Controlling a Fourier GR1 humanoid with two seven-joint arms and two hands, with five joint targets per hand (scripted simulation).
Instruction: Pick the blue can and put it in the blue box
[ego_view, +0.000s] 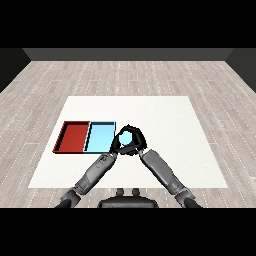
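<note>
both hands meet round the blue can beside the blue tray

the white table (165, 150) sits on a grey plank floor (125, 75), and the two trays lie side by side toward its left part. the red tray (73, 136) is on the outside, the light blue tray (100, 137) touches it on the inner side (they share a long edge, as far as the view shows).

both grey forearms come up from the lower corners and converge just right of the light blue tray. the left forearm (95, 172) rises from lower left, the right forearm (160, 170) from lower right, and the black hands come together at the top of that v shape. the left hand (117, 142) has its fingers curled inward, and the right hand (140, 140) curls in from the opposite side, so that the two form a dark ring.

inside that ring is the blue can (127, 139), a pale blue shape seen between the fingers. it is just beside the right edge of the light blue tray, not inside it. whether it stands on the table or is lifted off it i cannot tell from this angle, since the fingers hide its lower part. the right hand's fingers arch over the top of the can, and the left hand's fingers close against its left side; which of them actually bears it is not clear.
</note>
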